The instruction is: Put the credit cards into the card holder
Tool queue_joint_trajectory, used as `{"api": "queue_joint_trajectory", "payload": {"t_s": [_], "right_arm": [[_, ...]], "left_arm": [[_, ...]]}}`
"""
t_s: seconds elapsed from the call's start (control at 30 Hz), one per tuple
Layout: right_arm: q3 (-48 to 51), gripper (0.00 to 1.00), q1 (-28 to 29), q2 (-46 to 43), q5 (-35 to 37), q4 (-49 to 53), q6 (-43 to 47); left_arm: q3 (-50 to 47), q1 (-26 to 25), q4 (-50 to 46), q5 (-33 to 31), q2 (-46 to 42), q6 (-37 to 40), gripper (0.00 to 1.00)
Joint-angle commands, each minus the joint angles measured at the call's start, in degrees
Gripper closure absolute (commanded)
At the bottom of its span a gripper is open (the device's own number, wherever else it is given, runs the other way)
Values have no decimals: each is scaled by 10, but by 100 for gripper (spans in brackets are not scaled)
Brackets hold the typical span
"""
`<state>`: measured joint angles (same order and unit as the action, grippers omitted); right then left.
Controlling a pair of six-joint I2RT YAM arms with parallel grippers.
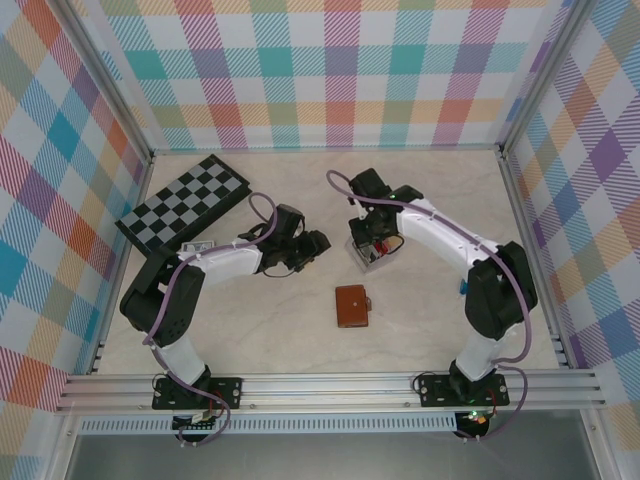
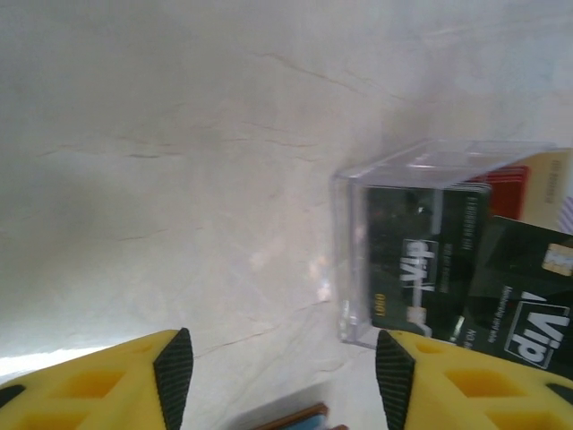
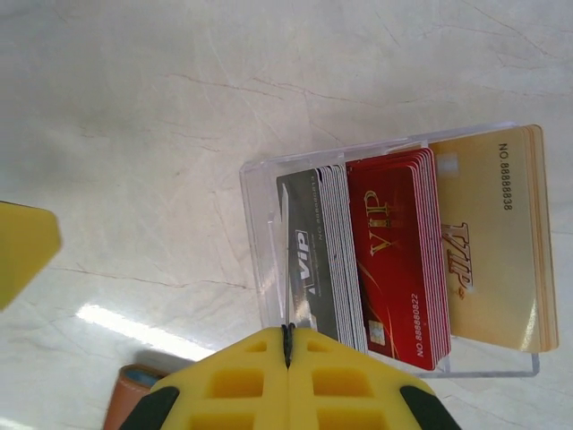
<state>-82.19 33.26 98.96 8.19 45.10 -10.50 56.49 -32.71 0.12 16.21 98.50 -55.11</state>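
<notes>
A clear tray (image 3: 257,235) holds stacks of credit cards: grey-black (image 3: 315,260), red (image 3: 394,251) and tan (image 3: 492,242). My right gripper (image 3: 287,345) hangs over the tray's near end (image 1: 375,246), shut on one black card seen edge-on (image 3: 286,300). That black VIP card (image 2: 528,300) shows tilted beside the tray (image 2: 394,179) in the left wrist view. My left gripper (image 2: 284,381) is open and holds nothing, just left of the tray (image 1: 316,244). The reddish-brown card holder (image 1: 351,306) lies closed on the table in front of both grippers, and its edge (image 2: 300,417) sits below the left fingers.
A folded chessboard (image 1: 185,205) lies at the back left, with a small patterned pack (image 1: 200,247) beside the left arm. Plaid walls enclose the table on three sides. Bare marble-look tabletop (image 1: 440,320) stretches around the card holder.
</notes>
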Motion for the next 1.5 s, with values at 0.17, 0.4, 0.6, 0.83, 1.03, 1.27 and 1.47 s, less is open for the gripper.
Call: {"api": "queue_joint_trajectory", "payload": {"t_s": [0.17,0.4,0.6,0.83,1.03,1.27,1.47], "right_arm": [[57,100,-84,-140,-204,-71,-119],[109,100,-156,-204,-363,-156,-221],[125,100,-175,-213,-427,-206,-270],[140,99,-187,-205,-472,-245,-304],[156,96,-207,-204,-505,-266,-321],[154,87,-223,-202,-528,-256,-326],[149,76,-228,-183,-583,-272,-341]], "left_arm": [[-28,20,247,131,-23,-71,22],[0,19,437,220,11,-153,16],[40,9,481,273,39,-171,19],[54,0,495,288,32,-171,53],[51,1,485,279,18,-174,95],[51,2,470,257,9,-238,100],[37,2,551,236,20,-331,100]]}}
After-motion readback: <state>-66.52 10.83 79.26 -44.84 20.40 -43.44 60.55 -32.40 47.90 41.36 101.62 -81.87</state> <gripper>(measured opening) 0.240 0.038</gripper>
